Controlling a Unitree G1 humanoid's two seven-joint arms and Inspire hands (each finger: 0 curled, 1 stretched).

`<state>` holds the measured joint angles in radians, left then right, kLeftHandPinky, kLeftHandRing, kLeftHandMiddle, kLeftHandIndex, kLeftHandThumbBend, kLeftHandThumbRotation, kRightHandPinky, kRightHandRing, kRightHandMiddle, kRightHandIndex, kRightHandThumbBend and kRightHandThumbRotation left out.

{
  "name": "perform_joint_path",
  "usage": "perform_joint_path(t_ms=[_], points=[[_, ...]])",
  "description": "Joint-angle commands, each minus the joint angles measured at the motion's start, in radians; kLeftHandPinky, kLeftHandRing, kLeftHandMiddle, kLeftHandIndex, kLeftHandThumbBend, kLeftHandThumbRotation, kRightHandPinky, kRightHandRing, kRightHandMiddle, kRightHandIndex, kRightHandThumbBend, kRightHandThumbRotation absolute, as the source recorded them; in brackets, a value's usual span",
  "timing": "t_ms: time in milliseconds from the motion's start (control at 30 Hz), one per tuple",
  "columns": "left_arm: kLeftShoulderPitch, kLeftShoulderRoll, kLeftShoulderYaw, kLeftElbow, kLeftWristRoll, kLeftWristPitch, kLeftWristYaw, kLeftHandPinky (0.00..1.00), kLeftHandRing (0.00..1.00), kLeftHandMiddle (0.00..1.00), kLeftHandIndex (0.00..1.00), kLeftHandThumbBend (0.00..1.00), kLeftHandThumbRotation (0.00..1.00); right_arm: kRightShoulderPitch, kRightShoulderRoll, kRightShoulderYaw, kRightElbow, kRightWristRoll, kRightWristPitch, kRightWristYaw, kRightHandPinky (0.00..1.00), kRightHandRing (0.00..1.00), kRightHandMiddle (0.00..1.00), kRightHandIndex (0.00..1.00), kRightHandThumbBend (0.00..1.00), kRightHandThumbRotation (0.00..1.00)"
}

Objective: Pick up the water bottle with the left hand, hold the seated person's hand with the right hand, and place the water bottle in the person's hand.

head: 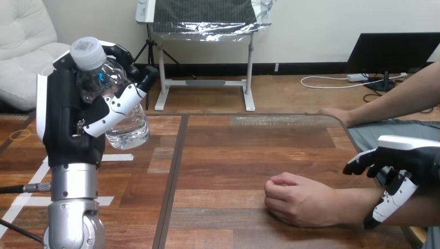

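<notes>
The brown wooden tabletop (233, 155) lies in front of you, made of wide planks. Your left hand (67, 119) is up high at the left side, well above the wood. It holds the water bottle (111, 93). The fingers wrap round the back of it and the thumb goes across the front, so the bottle is squeezed in the middle. The bottle is clear and it leans. Its white cap (87, 52) points up above the hand, and its round bottom end hangs lower, out to the right of the hand. The bottle does not touch the tabletop. The person's near hand (298, 199) rests on the wood low in the middle, closed in a loose fist. It is well apart from the bottle, far down and to the right of it. Your right hand (410, 155) is at the right side, over the person's wrist (358, 205) but not yet touching it. It does not have hold of the wrist. The person's far hand (334, 115) lies flat at the far right corner of the tabletop.
</notes>
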<state>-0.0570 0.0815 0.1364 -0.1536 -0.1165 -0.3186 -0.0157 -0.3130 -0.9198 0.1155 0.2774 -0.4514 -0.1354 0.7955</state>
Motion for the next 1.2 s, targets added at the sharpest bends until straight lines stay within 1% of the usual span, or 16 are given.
perform_joint_path(t_ms=[0,67,267,367,500,667,767,833,967,1067,1167], points=[[-0.053,-0.003,0.003,-0.053,-0.015,-0.01,-0.002,0.23,0.3,0.36,0.41,0.63,0.0,0.026,-0.021,0.004,-0.044,0.006,0.021,0.012,0.7,0.85,0.87,0.86,1.0,0.23],[-0.054,-0.004,0.003,-0.053,-0.018,-0.01,-0.003,0.23,0.3,0.36,0.41,0.64,0.0,0.031,-0.023,0.004,-0.048,0.007,0.022,0.012,0.7,0.85,0.87,0.86,1.0,0.23],[-0.053,-0.005,0.001,-0.057,-0.016,-0.005,0.0,0.23,0.3,0.36,0.41,0.64,0.0,0.056,-0.035,0.009,-0.069,-0.001,0.0,0.001,0.69,0.83,0.87,0.86,1.0,0.27],[-0.054,-0.006,0.001,-0.055,-0.017,-0.006,-0.001,0.23,0.3,0.36,0.41,0.64,0.0,0.065,-0.037,0.011,-0.077,-0.001,0.002,0.003,0.68,0.83,0.86,0.86,1.0,0.27],[-0.055,-0.005,0.002,-0.054,-0.019,-0.007,-0.003,0.23,0.3,0.36,0.41,0.63,0.0,0.075,-0.044,0.022,-0.094,-0.015,0.014,0.013,0.68,0.82,0.87,0.87,1.0,0.28],[-0.055,-0.006,0.001,-0.053,-0.016,-0.009,-0.002,0.23,0.3,0.36,0.41,0.63,0.0,0.088,-0.039,0.019,-0.099,-0.006,0.019,0.02,0.67,0.82,0.87,0.87,1.0,0.26],[-0.055,-0.006,0.001,-0.053,-0.015,-0.009,-0.002,0.23,0.3,0.36,0.41,0.63,0.0,0.094,-0.045,0.031,-0.109,-0.025,0.02,0.027,0.67,0.82,0.86,0.87,1.0,0.26],[-0.056,-0.006,0.001,-0.053,-0.015,-0.009,-0.001,0.23,0.3,0.36,0.41,0.63,0.0,0.1,-0.045,0.032,-0.111,-0.024,0.012,0.029,0.67,0.82,0.86,0.87,1.0,0.26],[-0.056,-0.007,0.001,-0.053,-0.015,-0.008,0.0,0.23,0.3,0.36,0.41,0.63,0.0,0.111,-0.044,0.034,-0.119,-0.03,0.01,0.024,0.67,0.82,0.86,0.87,1.0,0.24],[-0.056,-0.007,0.001,-0.054,-0.015,-0.008,0.0,0.23,0.3,0.36,0.41,0.63,0.0,0.122,-0.042,0.034,-0.12,-0.026,-0.002,0.02,0.66,0.81,0.85,0.86,1.0,0.24],[-0.056,-0.007,0.001,-0.055,-0.01,-0.006,0.003,0.23,0.3,0.36,0.41,0.63,0.0,0.13,-0.039,0.035,-0.123,-0.021,0.0,0.021,0.67,0.81,0.85,0.85,1.0,0.23]])
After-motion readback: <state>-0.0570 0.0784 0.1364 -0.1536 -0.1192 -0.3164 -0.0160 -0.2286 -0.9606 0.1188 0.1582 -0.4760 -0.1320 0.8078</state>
